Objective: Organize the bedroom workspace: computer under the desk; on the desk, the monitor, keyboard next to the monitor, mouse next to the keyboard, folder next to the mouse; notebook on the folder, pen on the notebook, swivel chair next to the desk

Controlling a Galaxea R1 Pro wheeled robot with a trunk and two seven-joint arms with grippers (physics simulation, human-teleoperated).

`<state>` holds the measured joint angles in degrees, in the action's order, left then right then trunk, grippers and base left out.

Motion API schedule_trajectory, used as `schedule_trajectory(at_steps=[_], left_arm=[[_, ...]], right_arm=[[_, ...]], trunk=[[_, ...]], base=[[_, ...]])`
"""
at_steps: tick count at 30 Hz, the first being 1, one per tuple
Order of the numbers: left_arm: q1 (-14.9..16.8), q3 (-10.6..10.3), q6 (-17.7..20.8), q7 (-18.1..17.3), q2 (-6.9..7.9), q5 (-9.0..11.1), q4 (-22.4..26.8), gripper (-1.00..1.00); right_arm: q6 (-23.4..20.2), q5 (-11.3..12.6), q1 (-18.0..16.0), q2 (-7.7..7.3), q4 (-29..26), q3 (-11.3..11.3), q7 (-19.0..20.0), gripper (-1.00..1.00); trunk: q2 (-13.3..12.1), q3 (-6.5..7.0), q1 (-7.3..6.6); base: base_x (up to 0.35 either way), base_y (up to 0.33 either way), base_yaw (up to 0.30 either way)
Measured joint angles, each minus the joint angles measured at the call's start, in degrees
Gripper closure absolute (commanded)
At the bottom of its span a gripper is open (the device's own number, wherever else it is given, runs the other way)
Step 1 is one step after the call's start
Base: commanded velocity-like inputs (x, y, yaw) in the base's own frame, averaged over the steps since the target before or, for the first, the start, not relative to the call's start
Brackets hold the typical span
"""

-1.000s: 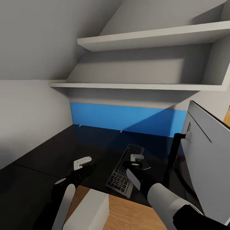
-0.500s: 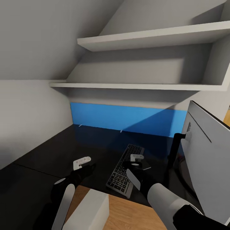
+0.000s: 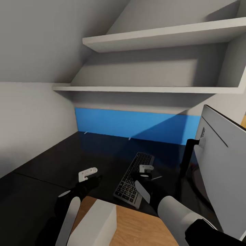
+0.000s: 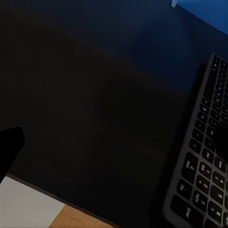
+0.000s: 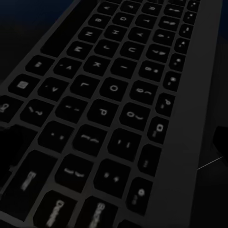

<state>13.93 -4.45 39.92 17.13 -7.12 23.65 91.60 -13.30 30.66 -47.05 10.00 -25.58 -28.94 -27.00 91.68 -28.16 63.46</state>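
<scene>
The desk [image 3: 68,160] has a glossy black top and a bright blue panel [image 3: 130,124] along its back. On it lies the keyboard [image 3: 131,177], its long side running away from me, just left of the monitor's thin black stand [image 3: 186,157]. The monitor [image 3: 218,164] stands at the desk's right, its light grey back towards me. My right gripper [image 3: 146,168] hovers open over the keyboard's right edge, with the keys [image 5: 109,104] close beneath it. To the keyboard's [image 4: 204,156] left, my left gripper [image 3: 88,173] hangs open above bare desk top.
Two white shelves [image 3: 164,37] [image 3: 147,89] jut out over the desk beneath a sloping ceiling. A grey wall closes the left side. By the desk's front edge sit a pale boxy block [image 3: 95,222] and a light-wood surface [image 3: 143,229].
The whole picture has shifted slightly, so the head camera moved a little. Both arms and the keyboard keep their places.
</scene>
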Motion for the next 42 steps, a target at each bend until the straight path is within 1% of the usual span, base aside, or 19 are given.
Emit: schedule_trajectory(at_steps=[13, 42], left_arm=[[0.0, -0.08, 0.01, 0.0, 0.0, 0.0, 0.01, -1.0], [0.0, 0.0, 0.0, -0.15, 0.09, -0.09, -0.18, -1.0]], right_arm=[[-0.04, 0.01, 0.0, 0.0, 0.04, 0.0, -0.02, -1.0], [-0.29, 0.0, 0.0, 0.0, 0.18, 0.0, -0.03, -1.0]], trunk=[[5.22, -2.33, 2.86], [5.23, -2.34, 2.86]], base=[[0.0, 0.0, 0.0], [0.0, 0.0, 0.0]])
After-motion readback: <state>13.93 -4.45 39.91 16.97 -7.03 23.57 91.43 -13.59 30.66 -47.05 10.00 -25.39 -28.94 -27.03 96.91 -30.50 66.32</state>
